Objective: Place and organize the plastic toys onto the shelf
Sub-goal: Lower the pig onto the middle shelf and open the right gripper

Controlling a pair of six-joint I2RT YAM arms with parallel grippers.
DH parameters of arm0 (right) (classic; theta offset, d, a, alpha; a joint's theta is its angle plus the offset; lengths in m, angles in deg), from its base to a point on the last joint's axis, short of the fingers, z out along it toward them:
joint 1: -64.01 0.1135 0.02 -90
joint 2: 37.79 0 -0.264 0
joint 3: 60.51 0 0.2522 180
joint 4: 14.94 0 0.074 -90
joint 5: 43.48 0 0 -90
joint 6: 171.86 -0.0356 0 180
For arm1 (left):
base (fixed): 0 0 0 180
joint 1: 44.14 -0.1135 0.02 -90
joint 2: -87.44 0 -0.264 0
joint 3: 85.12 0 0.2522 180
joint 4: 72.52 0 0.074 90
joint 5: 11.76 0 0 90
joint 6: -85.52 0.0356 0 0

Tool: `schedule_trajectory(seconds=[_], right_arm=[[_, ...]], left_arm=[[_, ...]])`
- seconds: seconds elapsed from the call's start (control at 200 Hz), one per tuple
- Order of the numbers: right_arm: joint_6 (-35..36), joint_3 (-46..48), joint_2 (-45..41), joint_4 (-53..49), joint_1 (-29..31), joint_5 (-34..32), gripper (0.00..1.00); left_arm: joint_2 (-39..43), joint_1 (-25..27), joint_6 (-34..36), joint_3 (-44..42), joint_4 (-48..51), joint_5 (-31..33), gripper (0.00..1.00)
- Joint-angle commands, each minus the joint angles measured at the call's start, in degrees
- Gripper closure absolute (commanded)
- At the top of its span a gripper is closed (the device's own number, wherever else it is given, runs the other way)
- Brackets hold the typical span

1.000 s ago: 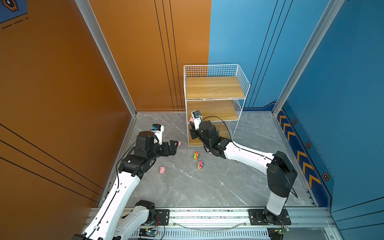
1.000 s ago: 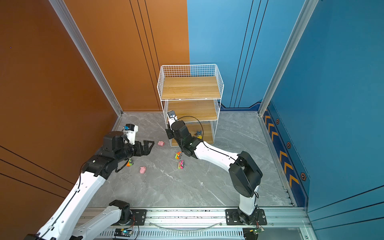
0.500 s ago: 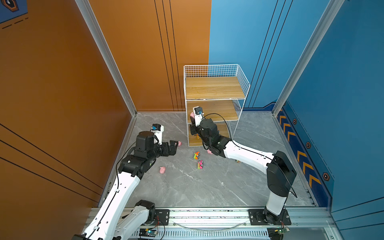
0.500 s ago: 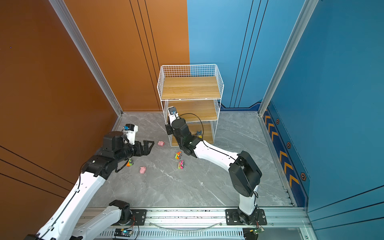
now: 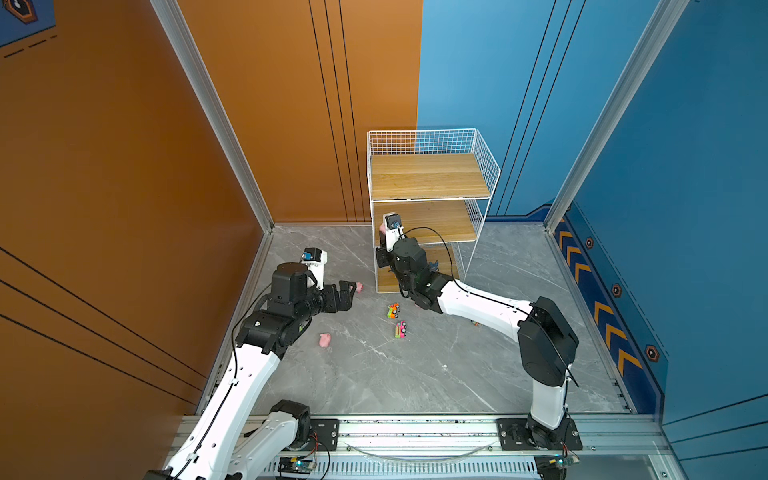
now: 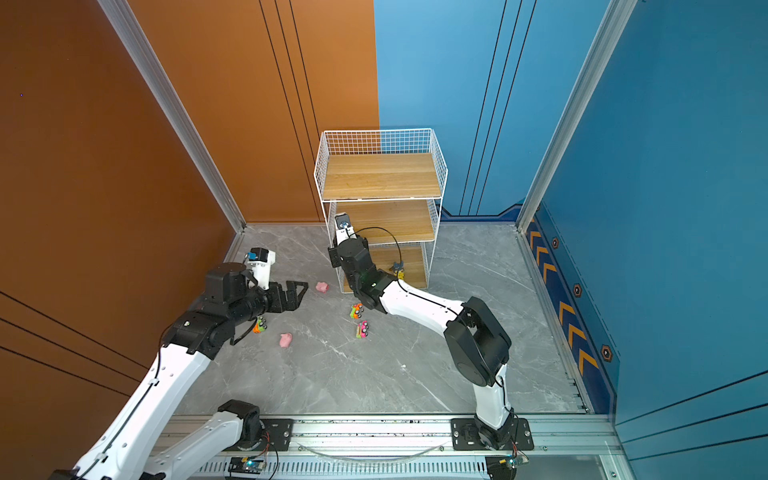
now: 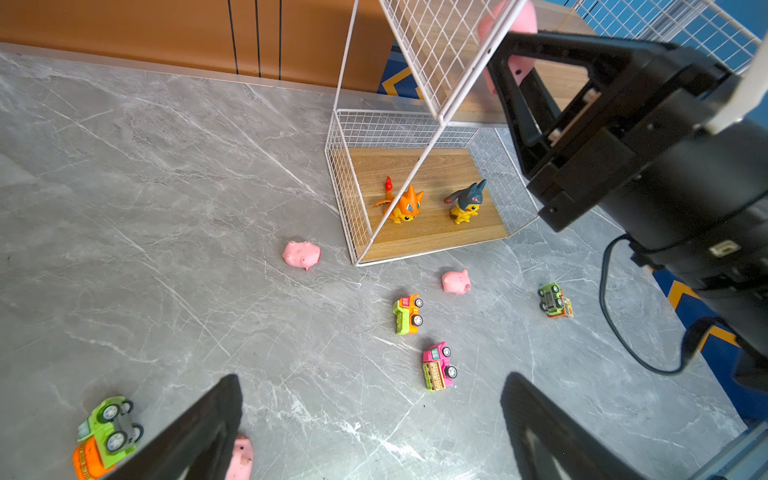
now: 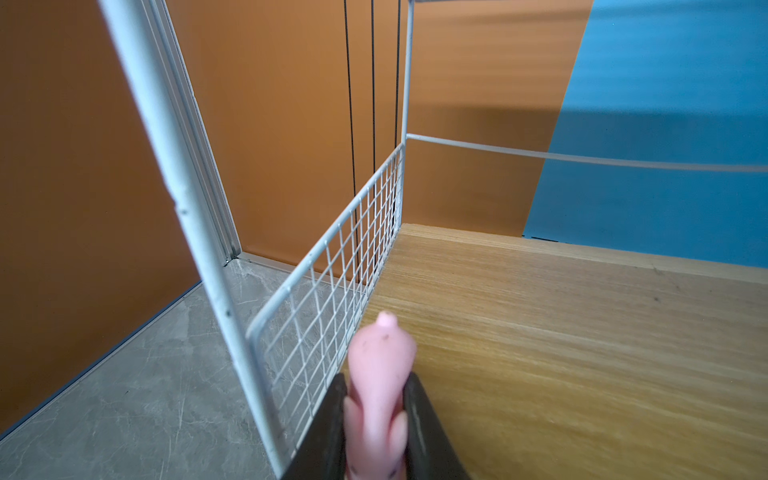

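My right gripper [image 8: 376,399] is shut on a pink pig [image 8: 380,374] and holds it just over the front left corner of the shelf's [image 5: 430,176] middle board [image 8: 582,332]. In the left wrist view that pig [image 7: 509,25] shows behind the wire. My left gripper [image 5: 347,291] hangs open and empty above the floor, left of the shelf. On the floor lie three pigs [image 7: 301,253] [image 7: 456,281] [image 7: 241,457] and several cars: green-orange [image 7: 408,313], pink [image 7: 437,365], green [image 7: 555,300] and a green-orange one [image 7: 106,434] on its side.
An orange cat figure [image 7: 403,203] and a blue-and-yellow figure [image 7: 465,203] stand on the shelf's bottom board. Orange and blue walls close in the grey floor on three sides. The arms' rail [image 5: 415,432] runs along the front.
My right gripper has carried the pig slightly up and in over the middle board. The left arm has not moved.
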Motion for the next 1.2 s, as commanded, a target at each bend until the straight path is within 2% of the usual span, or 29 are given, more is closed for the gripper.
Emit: schedule_trajectory(seconds=[0.0,0.706,1.196], right_arm=[[1.41,-2.38,1.32,1.89,0.39,-2.17,0.75],[0.28,-5.55,3.54,-3.09,0.00,-4.55,0.73],[-0.08,-5.64,2.21,-4.48,0.05,-3.68,0.61]], left_arm=[[0.57,-0.46,0.39,-0.38,-0.40,-1.00,0.02],[0.52,-0.60,0.35,-0.38,-0.35,-1.21,0.02],[0.53,-0.79,0.35,-0.42,-0.40,-1.20,0.02]])
